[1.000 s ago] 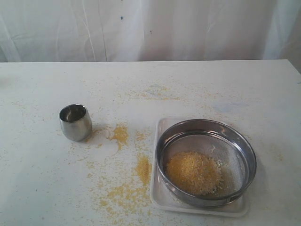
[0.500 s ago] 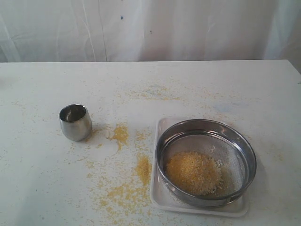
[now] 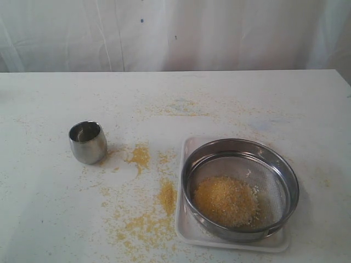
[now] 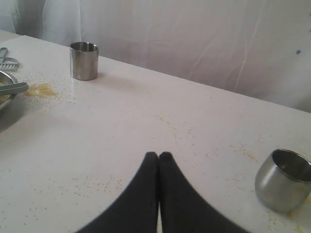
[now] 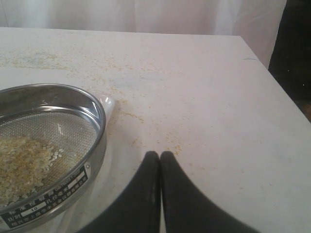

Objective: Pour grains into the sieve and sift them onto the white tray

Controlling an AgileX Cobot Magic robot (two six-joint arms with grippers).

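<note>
White worktop [image 3: 44, 93], curtain behind | sieve [image 3: 239, 144] sat on white tray [image 3: 185, 227], right of centre | grains [image 3: 225, 200] heaped in sieve, more spilled beside tray | steel cup [image 3: 88, 142] upright, well apart | left end effector [image 4: 159, 156] and right end effector [image 5: 160, 155] pinched closed, empty

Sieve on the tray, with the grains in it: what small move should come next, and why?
Probably open the right gripper and bring it to the rim of the sieve to shake it: the grains lie heaped on its mesh, it rests on the white tray, and the gripper is shut, empty, near it.
</note>
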